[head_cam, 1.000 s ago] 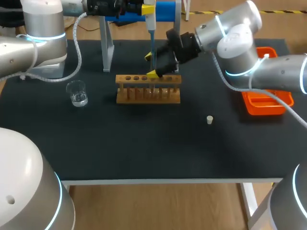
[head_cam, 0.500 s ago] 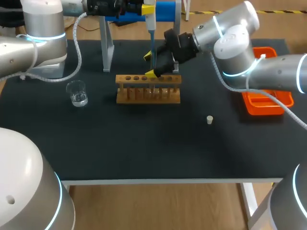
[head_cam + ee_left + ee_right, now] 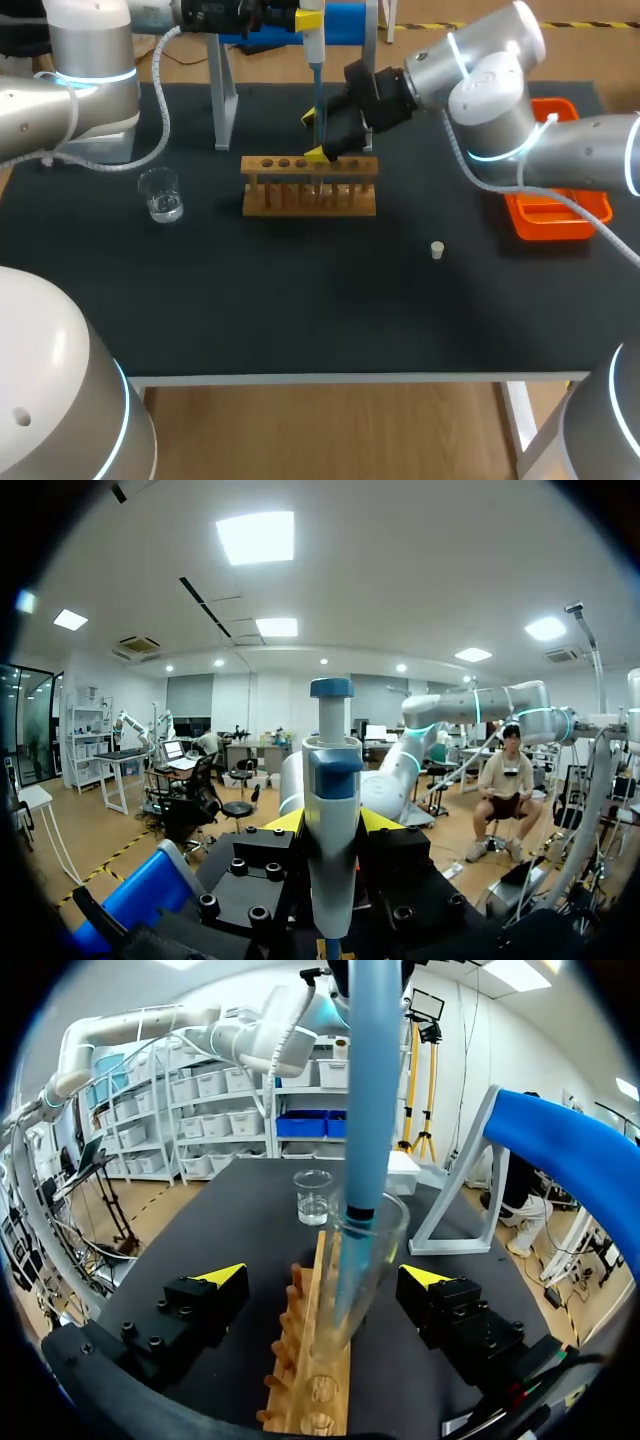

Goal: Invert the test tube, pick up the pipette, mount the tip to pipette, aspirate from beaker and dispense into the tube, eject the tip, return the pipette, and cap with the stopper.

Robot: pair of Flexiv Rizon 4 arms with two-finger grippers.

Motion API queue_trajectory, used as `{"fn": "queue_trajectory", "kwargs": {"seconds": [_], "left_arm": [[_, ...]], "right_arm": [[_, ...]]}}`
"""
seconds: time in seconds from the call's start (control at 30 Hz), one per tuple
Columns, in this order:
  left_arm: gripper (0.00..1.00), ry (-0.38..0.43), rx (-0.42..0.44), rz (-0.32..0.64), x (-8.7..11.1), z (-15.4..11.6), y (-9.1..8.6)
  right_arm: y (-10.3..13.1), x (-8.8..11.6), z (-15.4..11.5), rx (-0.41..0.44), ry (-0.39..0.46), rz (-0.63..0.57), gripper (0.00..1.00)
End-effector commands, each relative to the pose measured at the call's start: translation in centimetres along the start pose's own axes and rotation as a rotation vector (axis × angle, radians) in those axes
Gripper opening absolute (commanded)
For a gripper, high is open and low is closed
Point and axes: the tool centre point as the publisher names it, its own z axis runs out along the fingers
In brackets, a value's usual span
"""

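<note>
My left gripper [image 3: 310, 18] [image 3: 332, 822] is shut on the white and blue pipette [image 3: 332, 840], held upright over the wooden rack [image 3: 310, 187]. The pipette's blue shaft [image 3: 317, 90] [image 3: 369, 1080] runs down into the clear test tube [image 3: 358, 1260], which stands upright in the rack [image 3: 315, 1370]. My right gripper [image 3: 318, 136] [image 3: 322, 1278] is open, one yellow tip on each side of the tube, neither touching it. The beaker [image 3: 160, 195] [image 3: 312, 1197] with a little liquid stands left of the rack. The white stopper [image 3: 437, 250] lies on the mat to the right.
An orange tray [image 3: 556, 212] sits at the table's right edge, under my right arm. A grey pipette stand [image 3: 226, 95] with a blue top [image 3: 350, 20] rises behind the rack. The black mat [image 3: 300, 300] spreads in front of the rack.
My right arm has shifted very slightly at the tube and stays open around it. The left arm and pipette have not moved.
</note>
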Motion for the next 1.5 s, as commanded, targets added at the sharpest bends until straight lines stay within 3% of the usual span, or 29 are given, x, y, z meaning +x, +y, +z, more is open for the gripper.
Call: {"fn": "queue_trajectory", "kwargs": {"seconds": [0.03, 1.5], "left_arm": [[0.0, 0.004, 0.0, 0.001, -0.1, 0.0, 0.0], [0.0, -0.004, -0.058, 0.012, 0.4, 0.4, -1.1]], "right_arm": [[0.1, 0.1, -0.1, 0.002, 0.0, 0.001, 1.0], [0.1, 0.1, -0.1, 0.002, 0.0, 0.001, 1.0]]}}
